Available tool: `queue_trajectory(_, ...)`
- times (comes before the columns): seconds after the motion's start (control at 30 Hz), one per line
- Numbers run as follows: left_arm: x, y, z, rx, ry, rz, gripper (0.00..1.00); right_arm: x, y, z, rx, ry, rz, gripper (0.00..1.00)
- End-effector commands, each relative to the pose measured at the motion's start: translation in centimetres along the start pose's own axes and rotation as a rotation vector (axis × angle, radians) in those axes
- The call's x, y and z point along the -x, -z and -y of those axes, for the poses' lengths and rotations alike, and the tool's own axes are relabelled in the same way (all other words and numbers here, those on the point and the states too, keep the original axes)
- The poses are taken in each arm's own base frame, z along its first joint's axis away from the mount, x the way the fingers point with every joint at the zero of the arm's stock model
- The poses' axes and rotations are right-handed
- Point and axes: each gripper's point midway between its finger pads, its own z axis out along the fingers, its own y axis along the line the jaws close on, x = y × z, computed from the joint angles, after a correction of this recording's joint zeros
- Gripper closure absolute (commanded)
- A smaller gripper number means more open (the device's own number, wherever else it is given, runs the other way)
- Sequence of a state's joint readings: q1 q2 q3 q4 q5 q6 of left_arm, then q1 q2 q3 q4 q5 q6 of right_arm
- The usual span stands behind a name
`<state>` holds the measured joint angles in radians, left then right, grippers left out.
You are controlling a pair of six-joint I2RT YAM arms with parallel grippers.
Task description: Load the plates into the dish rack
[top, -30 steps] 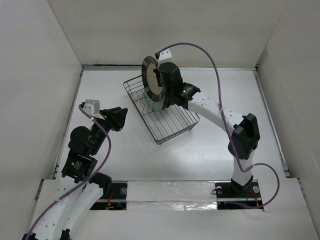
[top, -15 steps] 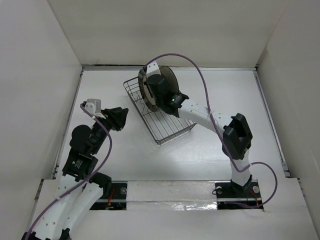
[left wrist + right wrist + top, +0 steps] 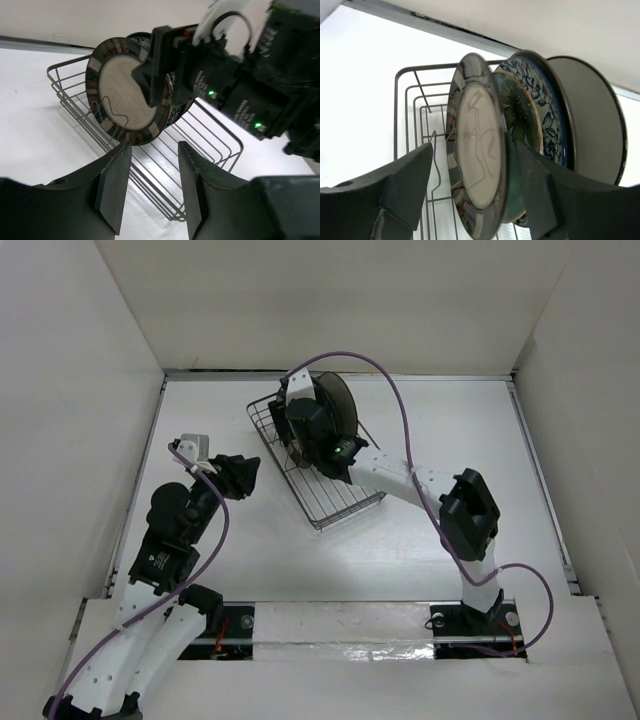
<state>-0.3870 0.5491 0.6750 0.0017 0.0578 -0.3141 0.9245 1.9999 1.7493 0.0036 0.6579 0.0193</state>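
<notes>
Four plates stand on edge at the far-left end of the dish rack. It lies diagonally on the bench, long axis far-left to near-right, its near-right half bare wire. White walls close in left, right and far.

Plate faces lie along that axis: dark-rimmed cream plate, green flower plate, blue-floral plate, grey-backed plate.

Right arm reaches in from near-right; I see the right jaws apart, straddling the cream plate's rim. Left arm sits folded near the left wall; left jaws apart, empty, aimed at the rack.
</notes>
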Motion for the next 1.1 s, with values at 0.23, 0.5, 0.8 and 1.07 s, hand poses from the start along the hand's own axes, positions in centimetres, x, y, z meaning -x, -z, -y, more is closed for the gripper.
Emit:
queue_trajectory(0.23,1.3,-0.5,0.1,0.013,-0.026,0.025,0.51,11.8,9.5,5.7,0.043,-0.29,0.307,0.06)
queue_trajectory(0.5,2.3,-0.2,-0.6,0.054,-0.03,0.073,0.48,5.8,17.5,22.8,-0.292,-0.549,0.42,1.0)
queue_trajectory(0.8,2.3,-0.4,-2.0,0.124,-0.052,0.086,0.48,-3.9,19.6,31.4,-0.344,-0.66,0.391,0.76)
queue_trajectory(1.07,1.6,-0.9,-2.5,0.144,-0.068,0.063,0.5,-6.3,16.8,30.6,-0.228,-0.69,0.289,0.71)
